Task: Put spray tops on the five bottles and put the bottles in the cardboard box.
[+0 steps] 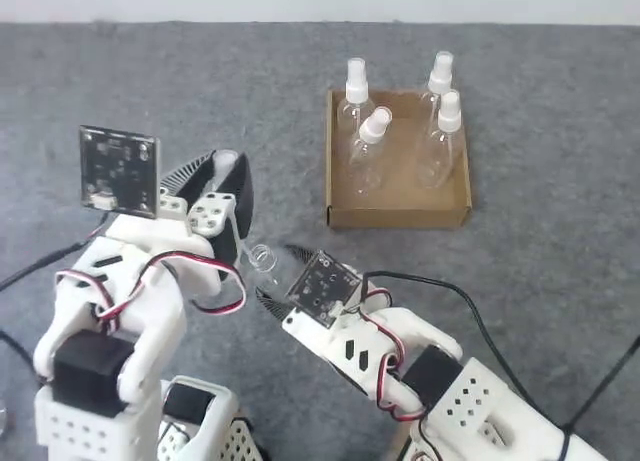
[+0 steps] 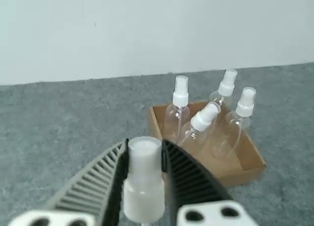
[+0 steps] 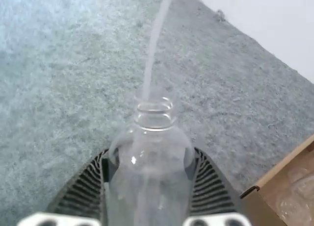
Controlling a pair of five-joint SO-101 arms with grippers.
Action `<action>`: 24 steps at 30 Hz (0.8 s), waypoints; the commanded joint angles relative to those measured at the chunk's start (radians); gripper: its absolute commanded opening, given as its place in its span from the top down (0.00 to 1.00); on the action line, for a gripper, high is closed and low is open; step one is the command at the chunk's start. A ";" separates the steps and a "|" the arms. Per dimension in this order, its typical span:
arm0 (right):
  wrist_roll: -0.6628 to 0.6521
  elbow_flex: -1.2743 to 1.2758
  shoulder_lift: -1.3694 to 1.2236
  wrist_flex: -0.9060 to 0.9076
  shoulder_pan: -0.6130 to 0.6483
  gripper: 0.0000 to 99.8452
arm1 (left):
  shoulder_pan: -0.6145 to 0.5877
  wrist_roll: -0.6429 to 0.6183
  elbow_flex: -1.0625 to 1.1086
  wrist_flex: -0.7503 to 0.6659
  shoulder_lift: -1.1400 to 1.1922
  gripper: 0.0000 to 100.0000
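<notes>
The table is a mottled grey with a carpet-like fleck. The cardboard box is plain tan-brown. Its four bottles are clear and colourless, each capped white. The left gripper — black ribbed fingers, white body — holds a white spray top. The right gripper, coloured alike, holds a clear bottle. Red, white and black wires cross white arms.

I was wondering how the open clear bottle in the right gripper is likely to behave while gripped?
The bottle looks empty and thin-walled, so it is probably light and may flex when squeezed by the right gripper. Its smooth, rounded sides could slip or twist in that grip. Being narrow, it seems apt to tip if set down.
</notes>
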State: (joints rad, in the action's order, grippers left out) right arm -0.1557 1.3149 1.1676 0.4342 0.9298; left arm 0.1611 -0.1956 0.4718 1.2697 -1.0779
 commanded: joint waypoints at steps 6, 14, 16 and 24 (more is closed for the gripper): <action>0.028 0.008 0.039 -0.033 -0.008 0.99 | 0.002 0.034 0.036 0.011 -0.011 0.99; 0.026 0.044 0.039 -0.061 -0.008 0.99 | 0.101 0.034 0.038 -0.028 -0.012 0.99; 0.026 0.063 0.039 -0.113 -0.008 0.99 | 0.138 0.034 0.042 -0.028 -0.012 0.99; 0.026 0.117 0.039 -0.228 -0.013 0.99 | 0.149 0.037 0.038 -0.020 -0.012 0.90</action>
State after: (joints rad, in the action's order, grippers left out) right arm -0.1404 1.4454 1.1738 0.2455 0.9283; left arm 0.3038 -0.1665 0.5194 1.2666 -1.0779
